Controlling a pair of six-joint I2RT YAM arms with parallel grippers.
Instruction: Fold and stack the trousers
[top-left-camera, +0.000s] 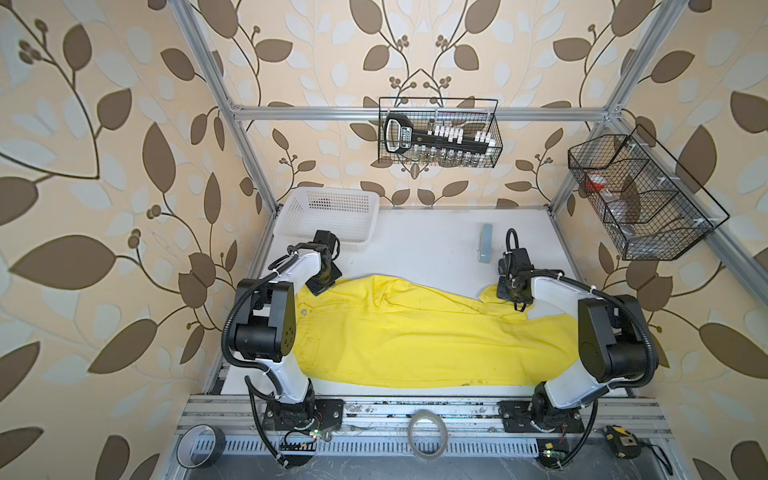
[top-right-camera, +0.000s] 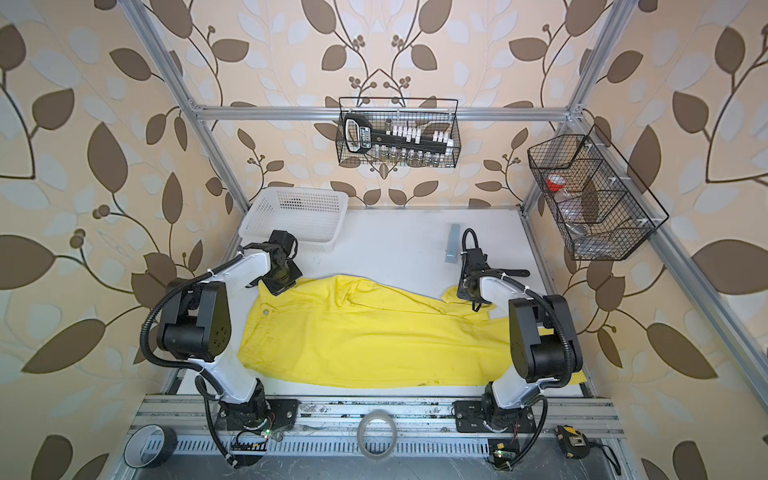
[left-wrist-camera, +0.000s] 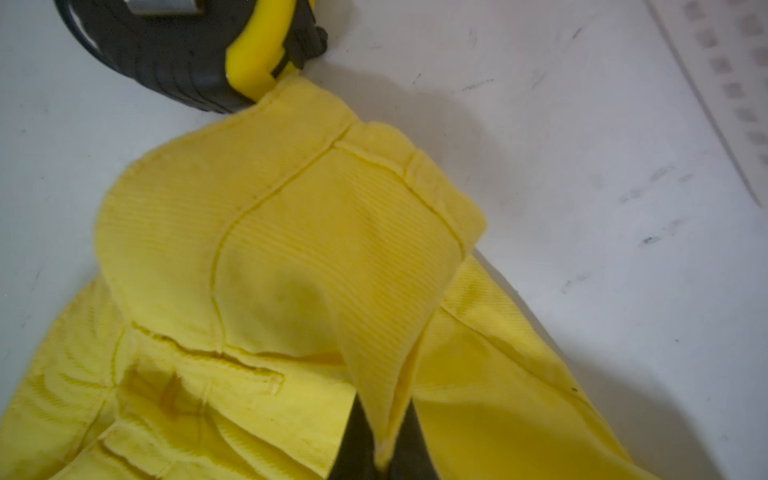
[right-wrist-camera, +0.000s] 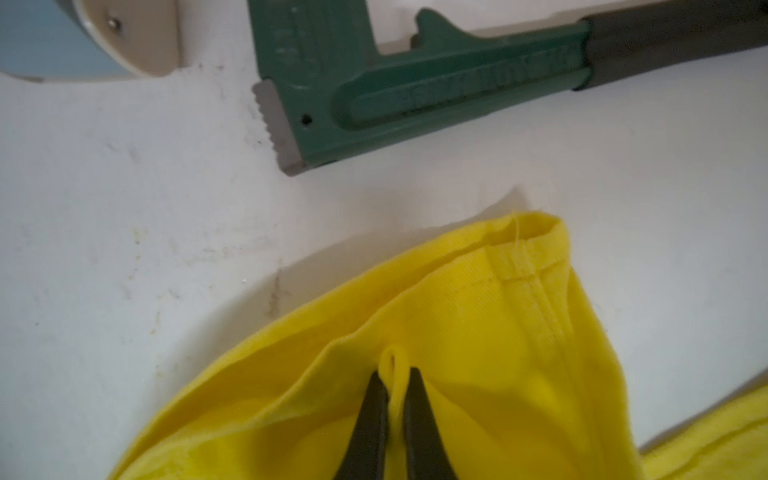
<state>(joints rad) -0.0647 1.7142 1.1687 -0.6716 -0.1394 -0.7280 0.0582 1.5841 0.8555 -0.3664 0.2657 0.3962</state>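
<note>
The yellow trousers (top-left-camera: 415, 336) lie across the lower middle of both top views, left fingers (left-wrist-camera: 353, 449) clamped on the waistband edge beside a tape measure (left-wrist-camera: 178, 54), right fingers (right-wrist-camera: 370, 415) clamped on a hem fold near a pipe wrench (right-wrist-camera: 415, 91), bare desk (top-left-camera: 415, 245) open above.

My two top views sit side by side high above the front of the table (top-left-camera: 415, 241), looking steeply down toward the back wall (top-left-camera: 332, 62). Both take in the whole trousers (top-left-camera: 415, 332) and the basket (top-left-camera: 332, 216). My left wrist camera hangs close over the cloth, looking past my left gripper (left-wrist-camera: 384, 415) to a tape measure (left-wrist-camera: 166, 54). My right wrist camera, just as near, looks past my right gripper (right-wrist-camera: 395, 374) to a wrench (right-wrist-camera: 415, 91). All four views share the trousers.
</note>
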